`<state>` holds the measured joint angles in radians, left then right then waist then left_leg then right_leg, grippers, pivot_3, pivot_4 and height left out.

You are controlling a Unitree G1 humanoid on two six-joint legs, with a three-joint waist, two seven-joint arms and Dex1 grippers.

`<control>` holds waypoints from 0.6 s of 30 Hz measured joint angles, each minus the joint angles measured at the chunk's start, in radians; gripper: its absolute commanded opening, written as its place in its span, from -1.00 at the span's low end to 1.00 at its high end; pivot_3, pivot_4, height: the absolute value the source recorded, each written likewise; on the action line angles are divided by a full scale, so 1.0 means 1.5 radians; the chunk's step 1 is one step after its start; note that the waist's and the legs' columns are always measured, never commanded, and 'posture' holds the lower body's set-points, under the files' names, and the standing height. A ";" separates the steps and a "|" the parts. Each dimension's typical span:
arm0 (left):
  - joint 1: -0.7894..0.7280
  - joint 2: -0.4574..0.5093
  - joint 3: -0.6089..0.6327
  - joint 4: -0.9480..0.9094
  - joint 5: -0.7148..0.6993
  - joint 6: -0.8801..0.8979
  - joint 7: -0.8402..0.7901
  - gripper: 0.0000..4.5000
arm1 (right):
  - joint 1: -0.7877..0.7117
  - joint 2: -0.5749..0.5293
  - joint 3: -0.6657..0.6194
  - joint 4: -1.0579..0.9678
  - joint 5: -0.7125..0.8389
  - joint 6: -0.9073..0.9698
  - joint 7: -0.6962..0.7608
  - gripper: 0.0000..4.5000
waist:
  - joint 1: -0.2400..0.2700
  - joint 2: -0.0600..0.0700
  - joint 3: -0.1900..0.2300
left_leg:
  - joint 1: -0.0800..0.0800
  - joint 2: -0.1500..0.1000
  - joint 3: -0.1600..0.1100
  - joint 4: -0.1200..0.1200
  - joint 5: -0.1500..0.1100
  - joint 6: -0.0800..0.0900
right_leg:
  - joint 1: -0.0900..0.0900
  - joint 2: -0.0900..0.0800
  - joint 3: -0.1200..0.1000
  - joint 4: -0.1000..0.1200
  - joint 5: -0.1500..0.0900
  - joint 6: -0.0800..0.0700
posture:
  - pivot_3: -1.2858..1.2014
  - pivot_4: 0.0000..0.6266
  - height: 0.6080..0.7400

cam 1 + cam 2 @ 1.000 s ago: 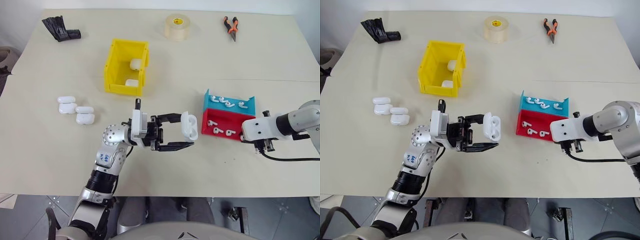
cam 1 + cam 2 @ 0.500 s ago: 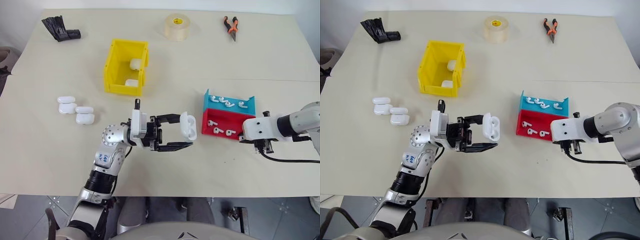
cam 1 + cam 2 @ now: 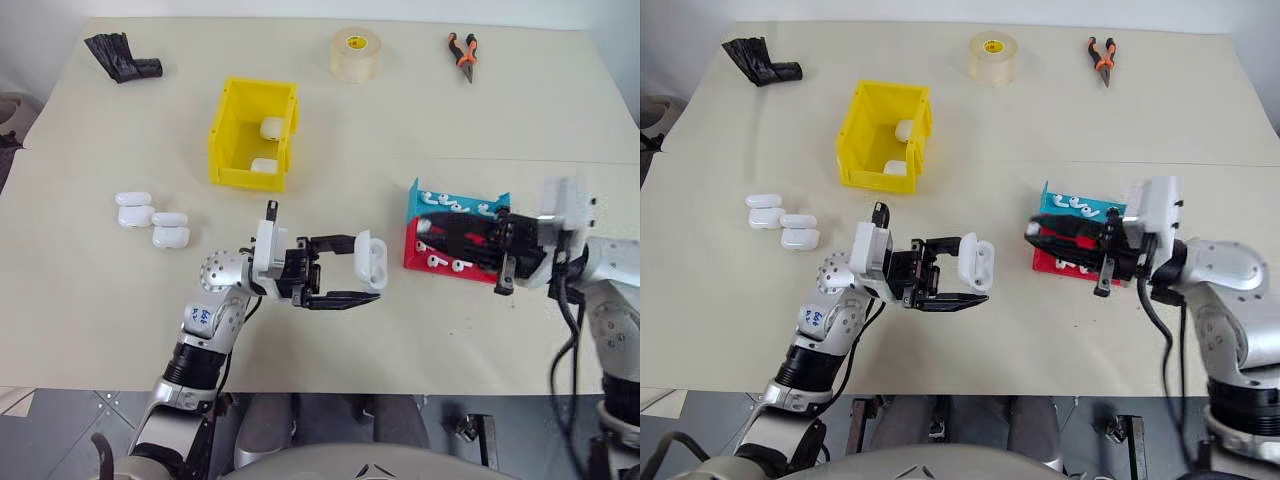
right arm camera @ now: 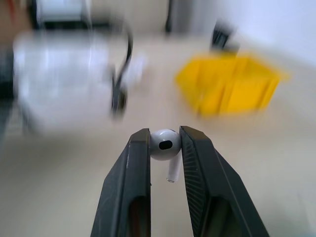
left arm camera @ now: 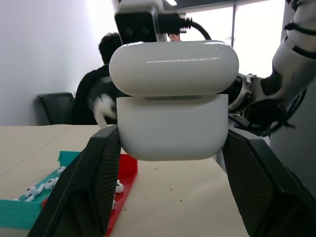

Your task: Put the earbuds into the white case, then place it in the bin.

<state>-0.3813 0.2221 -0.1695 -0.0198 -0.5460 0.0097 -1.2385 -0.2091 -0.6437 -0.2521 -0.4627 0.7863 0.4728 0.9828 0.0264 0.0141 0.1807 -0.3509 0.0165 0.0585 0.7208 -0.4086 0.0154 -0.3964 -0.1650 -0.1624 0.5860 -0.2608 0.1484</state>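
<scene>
While the left gripper fingers clamp the white case mid-surface, right gripper fingers pinch an earbud beside the red tray. Bin at 11 o'clock on beige surface; person seated behind.

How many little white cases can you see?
5. One white case is held in the left gripper. Two lie inside the yellow bin, one farther back, one nearer. Two sit clustered on the table left of the bin.
</scene>
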 measured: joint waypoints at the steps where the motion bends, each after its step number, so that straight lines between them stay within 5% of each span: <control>1: -0.005 0.001 0.000 0.001 -0.001 0.007 -0.001 0.30 | 0.000 0.017 -0.001 -0.010 0.019 0.008 -0.022 -0.77 | 0.000 0.000 0.000 | 0.000 0.000 0.000 0.000 0.000 0.000 | 0.000 0.000 0.000 0.000 0.000 0.000 | 0.03 -0.52 1.00; 5: -0.030 0.005 0.005 0.019 -0.004 0.035 -0.003 0.30 | 0.010 0.104 0.009 -0.042 0.094 0.024 -0.111 -0.77 | -0.001 0.000 0.000 | 0.000 0.000 0.000 0.000 0.000 0.000 | 0.000 0.000 0.000 0.000 0.000 0.000 | 0.03 -0.52 1.00; 18: -0.030 0.006 0.022 0.017 -0.021 0.085 0.006 0.30 | 0.065 0.141 0.074 -0.071 0.111 0.006 -0.134 -0.77 | -0.002 0.000 0.000 | 0.000 0.000 0.001 -0.001 0.000 0.000 | 0.000 0.000 0.000 0.000 0.000 0.000 | 0.03 -0.52 1.00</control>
<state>-0.4269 0.2304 -0.1368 0.0055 -0.5771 0.1366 -1.2301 -0.1118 -0.4318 -0.1414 -0.5687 0.9525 0.4813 0.7812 0.0240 0.0148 0.1803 -0.3503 0.0161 0.0593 0.7199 -0.4086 0.0154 -0.3966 -0.1647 -0.1621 0.5861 -0.2609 0.1483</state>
